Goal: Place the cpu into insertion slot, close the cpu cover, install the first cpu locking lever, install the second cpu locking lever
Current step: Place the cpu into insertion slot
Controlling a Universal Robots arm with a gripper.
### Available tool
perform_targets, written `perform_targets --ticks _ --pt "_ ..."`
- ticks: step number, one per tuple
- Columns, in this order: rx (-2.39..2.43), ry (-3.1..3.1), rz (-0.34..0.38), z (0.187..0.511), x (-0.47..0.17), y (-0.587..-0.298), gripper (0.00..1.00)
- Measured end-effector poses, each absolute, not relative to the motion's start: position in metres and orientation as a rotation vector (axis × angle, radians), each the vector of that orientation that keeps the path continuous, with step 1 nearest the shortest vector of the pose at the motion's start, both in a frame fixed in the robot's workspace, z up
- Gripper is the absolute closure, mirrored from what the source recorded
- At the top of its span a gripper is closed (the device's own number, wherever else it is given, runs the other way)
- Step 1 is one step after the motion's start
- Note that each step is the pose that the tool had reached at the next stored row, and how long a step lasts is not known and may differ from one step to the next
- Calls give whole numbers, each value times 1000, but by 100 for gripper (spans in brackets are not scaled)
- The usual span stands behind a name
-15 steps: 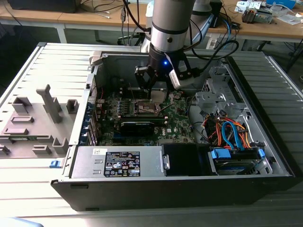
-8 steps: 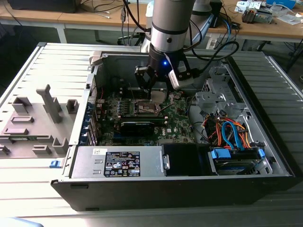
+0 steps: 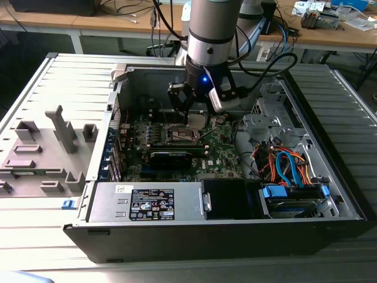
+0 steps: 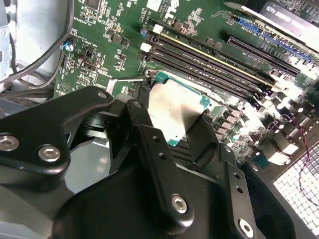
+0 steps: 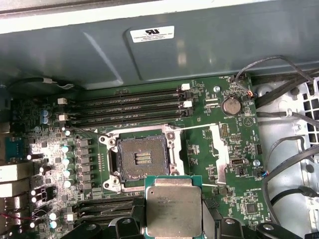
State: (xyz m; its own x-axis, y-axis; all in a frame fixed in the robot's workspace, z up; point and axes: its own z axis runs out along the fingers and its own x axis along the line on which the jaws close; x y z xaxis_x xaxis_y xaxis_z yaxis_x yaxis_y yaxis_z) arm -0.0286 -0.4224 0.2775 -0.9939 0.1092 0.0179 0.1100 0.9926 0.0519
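Fingers [image 4: 202, 142] pinch the cpu [image 4: 174, 107]; first wrist view shows the insertion slot [image 5: 142, 159] empty.

cpu [image 5: 173, 208]: silver-grey top, green rim. insertion slot [image 5: 142, 158]: dark, silvery border. Motherboard [image 5: 202, 134] green, memory slots [image 5: 134, 104] black. Gripper [image 4: 172, 124] black. Cables [image 3: 285, 165] at the exterior view's right: orange and blue.
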Motion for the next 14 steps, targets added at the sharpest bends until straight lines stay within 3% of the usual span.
perform_targets --ticks 14 --pt "-270 -3116 -73 276 -29 -422 45"
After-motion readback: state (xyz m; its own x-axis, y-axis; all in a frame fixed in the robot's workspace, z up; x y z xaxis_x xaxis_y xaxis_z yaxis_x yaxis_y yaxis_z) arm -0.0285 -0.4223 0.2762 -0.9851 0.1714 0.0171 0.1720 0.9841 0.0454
